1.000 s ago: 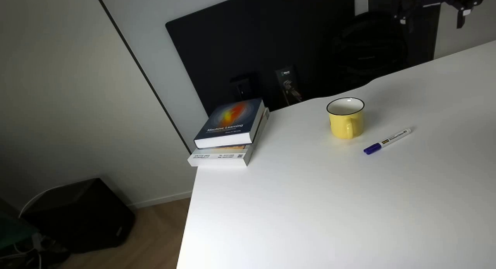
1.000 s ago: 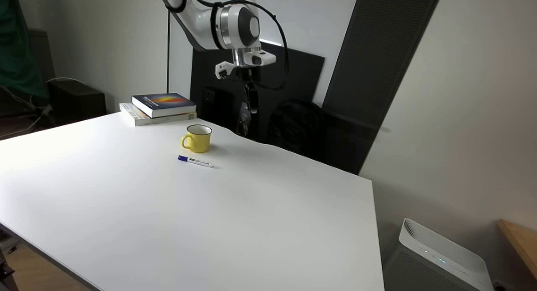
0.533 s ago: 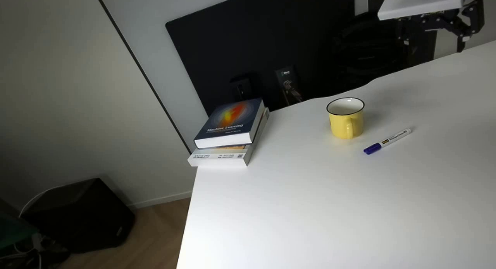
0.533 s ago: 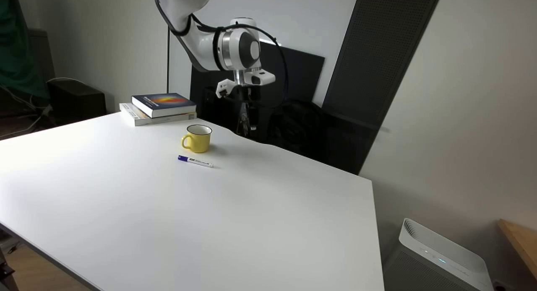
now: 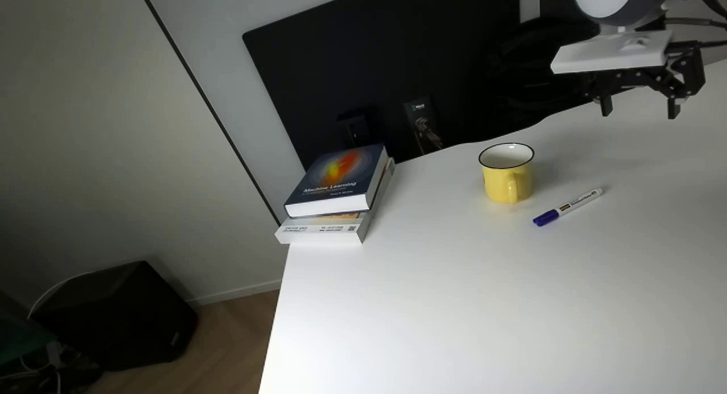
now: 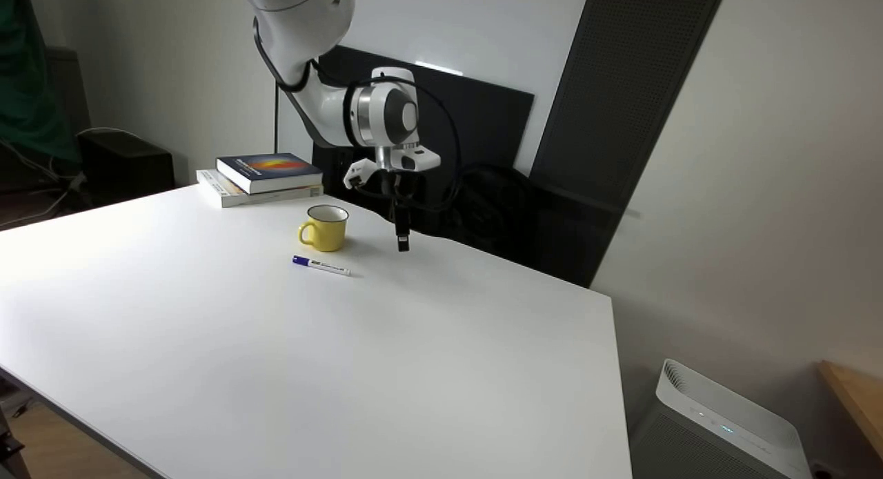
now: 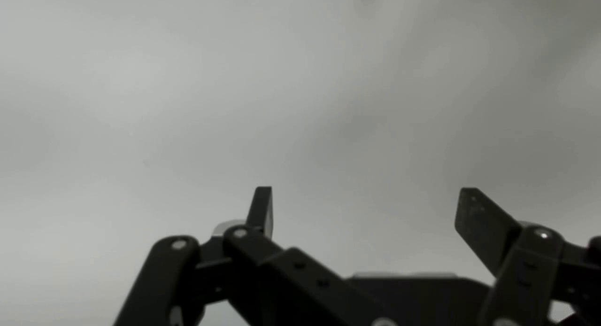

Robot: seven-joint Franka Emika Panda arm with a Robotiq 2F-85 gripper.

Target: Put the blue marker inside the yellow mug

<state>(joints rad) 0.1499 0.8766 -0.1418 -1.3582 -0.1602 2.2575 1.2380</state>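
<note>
The blue marker (image 5: 568,206) lies flat on the white table in both exterior views (image 6: 322,266), with a white barrel and a dark blue cap. The yellow mug (image 5: 507,181) stands upright close beside it, also in both exterior views (image 6: 326,229), with a dark-edged rim and a handle. My gripper (image 5: 640,109) points down above the table's far part, off to one side of the mug and apart from both things. In the wrist view my gripper (image 7: 367,192) has its fingers wide apart with only table between them. Marker and mug are out of the wrist view.
Two stacked books (image 5: 338,192) lie at the table corner past the mug, also in an exterior view (image 6: 261,180). A dark panel and a black bag (image 6: 490,196) stand behind the table edge. A white appliance (image 6: 721,424) stands on the floor beside the table.
The arm has come down, and my gripper is now lower, nearer the table surface. The fingers now point down at a slight tilt. The marker and mug have not moved.
</note>
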